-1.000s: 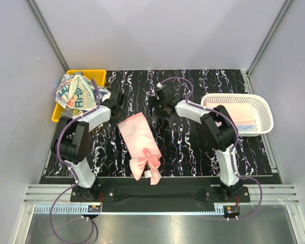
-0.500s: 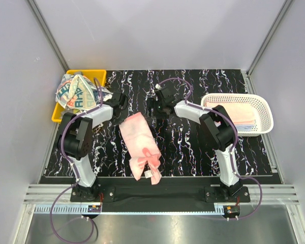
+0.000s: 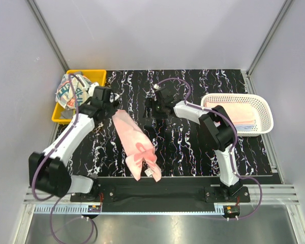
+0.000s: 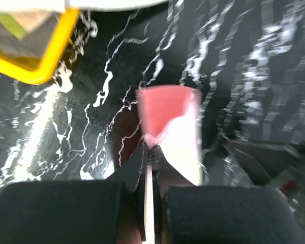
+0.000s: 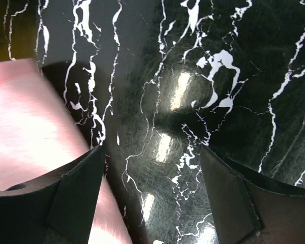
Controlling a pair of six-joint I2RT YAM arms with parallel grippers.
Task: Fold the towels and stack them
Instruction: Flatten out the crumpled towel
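Note:
A plain pink towel (image 3: 135, 145) lies lengthwise on the black marbled mat, its near end crumpled with a white tag. My left gripper (image 3: 113, 109) is shut on its far corner, which hangs well above the mat. In the left wrist view the pink towel (image 4: 169, 109) comes out of the pinched left gripper (image 4: 149, 150). My right gripper (image 3: 151, 108) hovers open over bare mat just right of the towel's far end. In the right wrist view the pink towel (image 5: 25, 119) lies to the left of the open gripper (image 5: 152, 157). Beige towels with teal print (image 3: 71, 91) fill the bin.
The yellow bin (image 3: 97, 75) stands at the back left and shows again as a yellow bin (image 4: 46, 66) corner. A white mesh basket (image 3: 265, 109) at the right holds folded pink and pale towels (image 3: 241, 114). Grey walls close in the mat on three sides.
My left gripper has shut on the pink towel's far corner, and the arm has stretched out and drawn that corner left. The right arm has barely moved.

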